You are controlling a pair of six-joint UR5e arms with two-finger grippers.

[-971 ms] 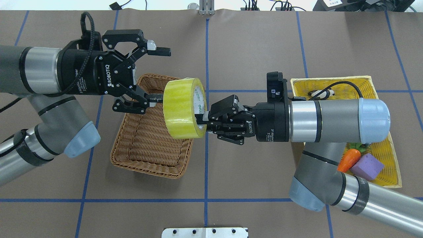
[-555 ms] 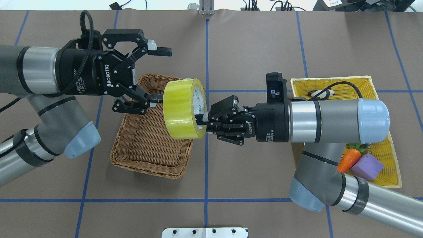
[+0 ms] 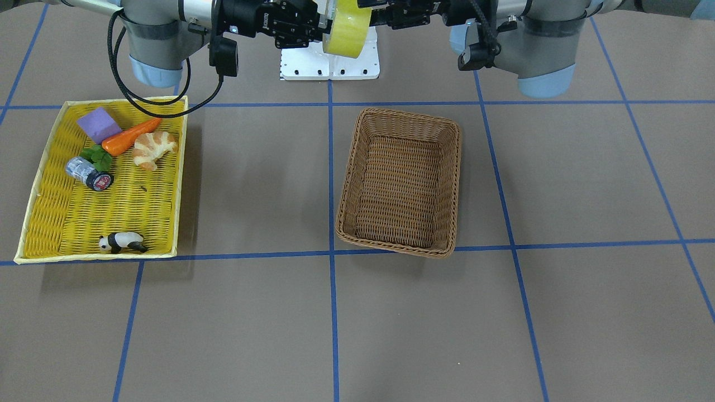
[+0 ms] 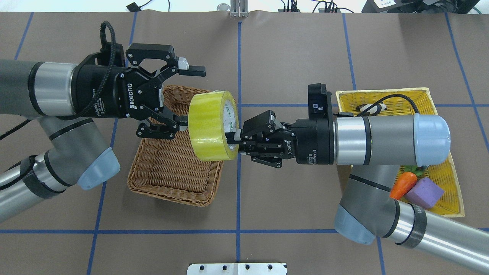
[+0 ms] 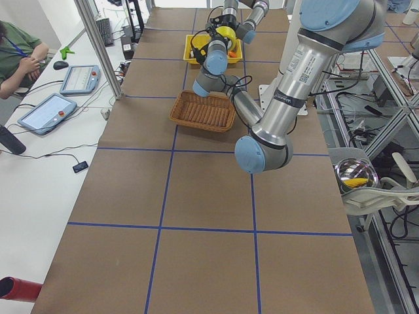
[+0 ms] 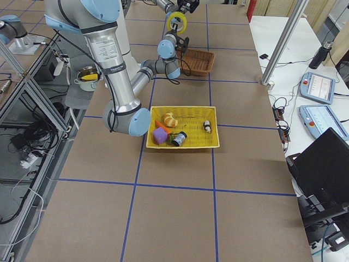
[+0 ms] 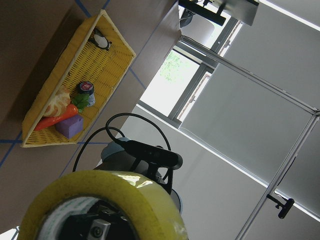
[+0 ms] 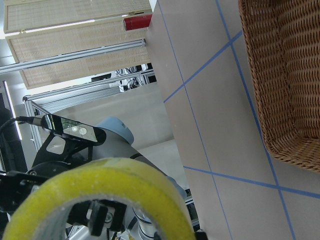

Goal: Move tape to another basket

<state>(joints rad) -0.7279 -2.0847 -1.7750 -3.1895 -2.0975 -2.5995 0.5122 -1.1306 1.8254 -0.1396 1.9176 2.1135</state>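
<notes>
Currently the tape (image 4: 211, 126) hangs in the air, on edge, over the right rim of the brown basket (image 4: 168, 193). The right gripper (image 4: 235, 141) is clamped on the roll's wall at the core. The left gripper (image 4: 190, 96) is spread wide, its lower finger at the roll's left face; contact cannot be told. The yellow tray (image 3: 33, 195), well apart from the basket, holds a purple block (image 3: 99, 124), carrot (image 3: 129, 137), croissant (image 3: 152, 149), silver cylinder (image 3: 86, 172) and panda (image 3: 122, 242). Overhead, the right arm hides the croissant and cylinder; the front-facing view shows all five.
</notes>
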